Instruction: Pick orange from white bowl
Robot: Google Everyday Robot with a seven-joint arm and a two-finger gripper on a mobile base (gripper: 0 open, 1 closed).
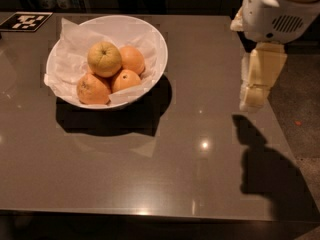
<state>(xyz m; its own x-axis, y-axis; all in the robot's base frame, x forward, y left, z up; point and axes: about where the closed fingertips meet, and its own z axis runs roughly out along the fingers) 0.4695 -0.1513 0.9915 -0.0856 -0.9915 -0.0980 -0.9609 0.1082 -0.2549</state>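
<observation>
The orange (104, 59), large, pale yellow-green with a stem dimple, sits on top of the fruit pile in the white bowl (159, 49). The bowl is lined with crumpled white paper and stands at the table's back left. Three smaller, deeper orange fruits (125, 80) lie around and under the orange. My gripper (254, 96) hangs from the white arm at the right, above the table's right edge, pointing down. It is far to the right of the bowl and holds nothing that I can see.
The dark glossy table (200, 159) stretches from the bowl to the right edge. A black-and-white marker tag (25, 21) lies at the back left corner. The arm's shadow falls on the table's front right. Floor shows beyond the right edge.
</observation>
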